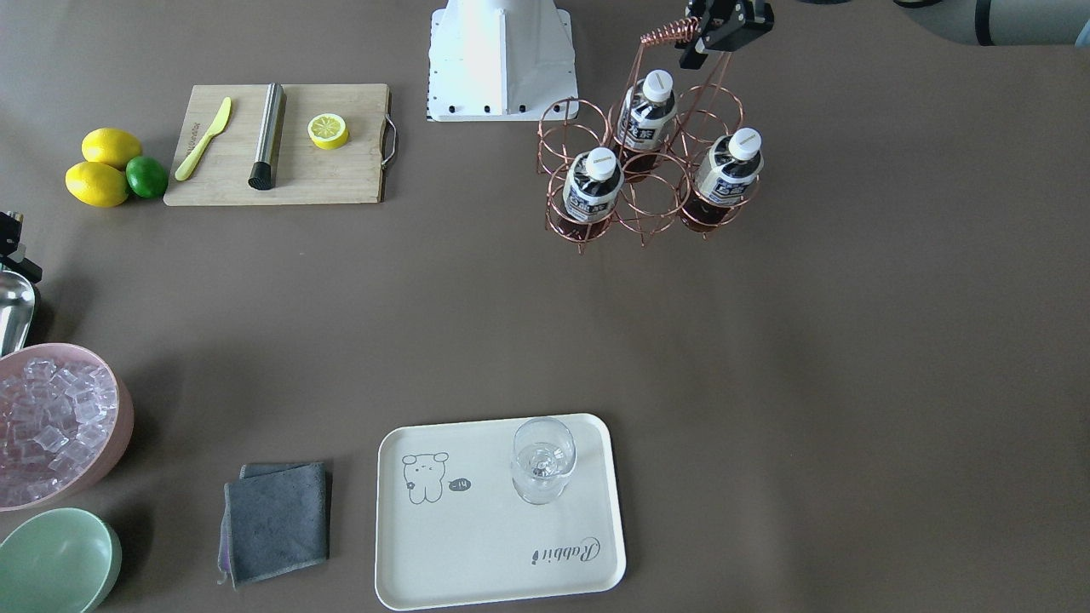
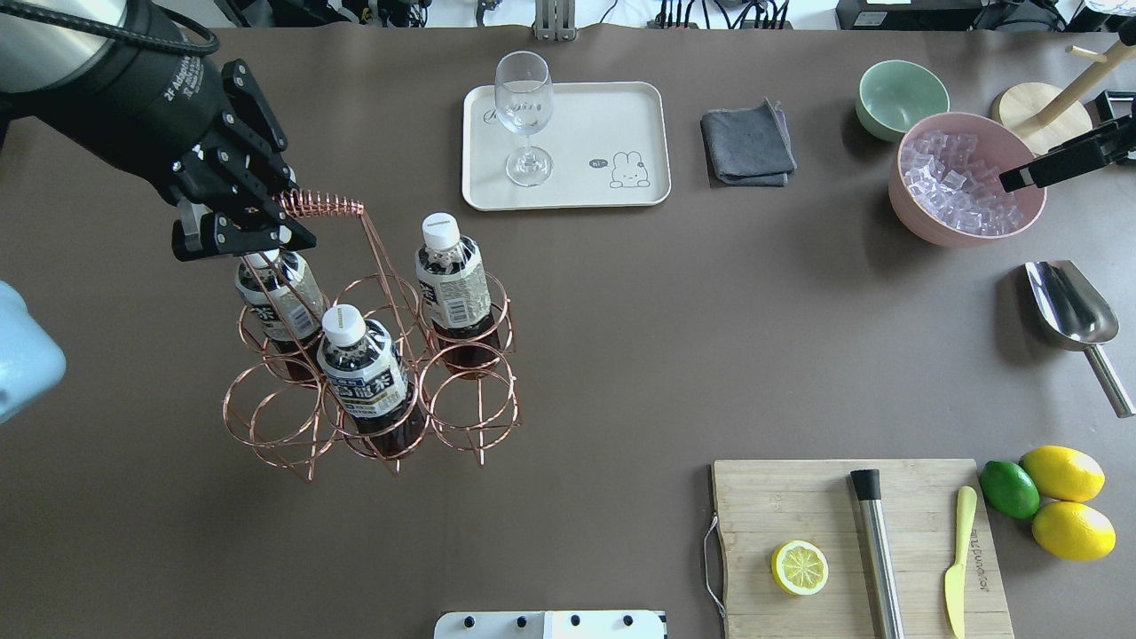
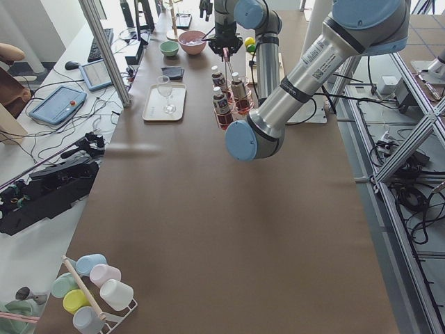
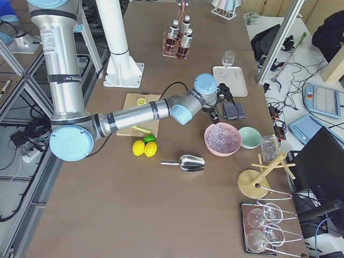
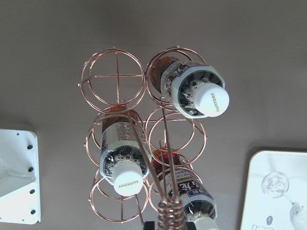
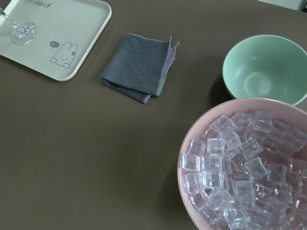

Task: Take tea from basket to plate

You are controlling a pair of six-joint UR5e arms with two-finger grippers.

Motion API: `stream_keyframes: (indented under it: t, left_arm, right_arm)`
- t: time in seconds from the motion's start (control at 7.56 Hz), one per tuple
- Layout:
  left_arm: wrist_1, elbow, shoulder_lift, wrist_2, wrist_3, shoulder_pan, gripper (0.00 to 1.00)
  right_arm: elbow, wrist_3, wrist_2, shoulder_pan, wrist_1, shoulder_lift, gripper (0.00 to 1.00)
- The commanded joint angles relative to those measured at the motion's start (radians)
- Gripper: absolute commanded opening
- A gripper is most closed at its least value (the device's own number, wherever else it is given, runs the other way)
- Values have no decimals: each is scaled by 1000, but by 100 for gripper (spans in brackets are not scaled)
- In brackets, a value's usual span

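The overhead camera looks forward and down from behind, with the basket (image 2: 328,207) left of centre; the front-facing one looks steeply back, with the same basket at upper right. The side cameras view the table (image 3: 208,209) from its ends, far off. Both wrist cameras look down closely and share a corner of the plate (image 5: 261,182).

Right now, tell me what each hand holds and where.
Left hand seemingly grips the basket by its coiled handle top; right hand holds nothing visible.
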Motion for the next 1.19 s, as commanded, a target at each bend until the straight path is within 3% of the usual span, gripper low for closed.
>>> stream_keyframes:
  t: [0.0,0.26,0.53,0.79,1.06]
  left_arm:
    - [32,-7,-71,3,-27,34,0]
    - [26,61,-105,12,-61,111,0]
    - [-17,111,-115,101,-47,178,0]
    - [-49,227,-136,97,-46,180,0]
    - [-52,294,-168,97,-46,180,0]
  right_arm:
    - [0,0,25,-58,174,38,100]
    - [-24,0,15,-97,312,40,100]
    - [-149,0,-11,-155,555,101,100]
    - [-179,-18,-136,-264,741,160,100]
    - [-242,-159,-218,-290,820,248,100]
